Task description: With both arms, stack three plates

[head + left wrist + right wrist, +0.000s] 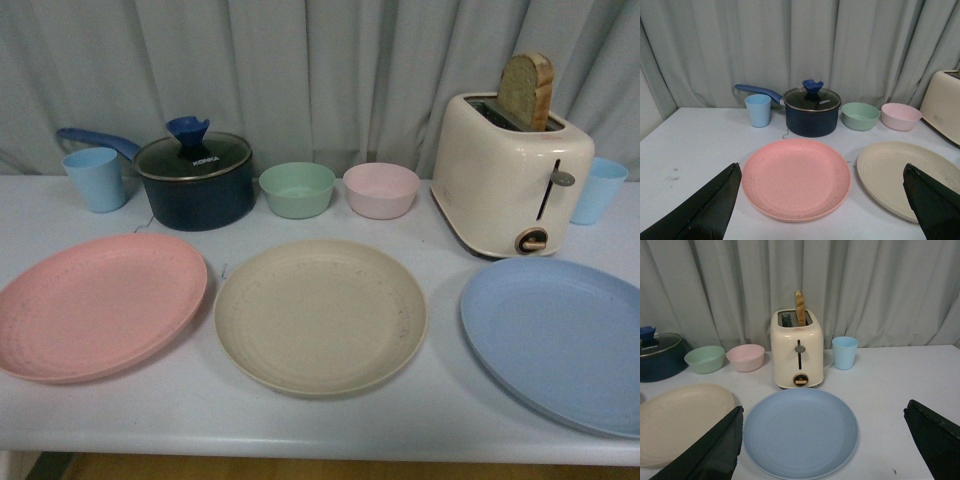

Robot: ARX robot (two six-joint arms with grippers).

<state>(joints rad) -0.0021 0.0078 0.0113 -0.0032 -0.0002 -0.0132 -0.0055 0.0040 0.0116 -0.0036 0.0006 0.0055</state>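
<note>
I am holding my left claw [821, 170] spread wide and gripping nothing, its two dark fingers [705, 210] framing the pink plate [796, 180], which is lying flat on the tabletop [700, 145] just ahead of and between them, with no contact between us. The beige plate [890, 175] is sitting beside the pink one, partly behind the finger on that side. I am holding my right claw [825, 407] just as wide and just as empty, and the blue plate [800, 432] is lying between its fingers [710, 450] in the same way, untouched. In the front view all three plates are resting apart in a row along the near edge of the tabletop, pink on my left, beige in the middle, blue on my right, none stacked yet. Behind them are standing a blue cup [95, 178], a dark lidded pot [195, 185], a green bowl [297, 190], a pink bowl [381, 190], a cream toaster [510, 185] with a bread slice [527, 90] sticking up, and a second blue cup [598, 190].
</note>
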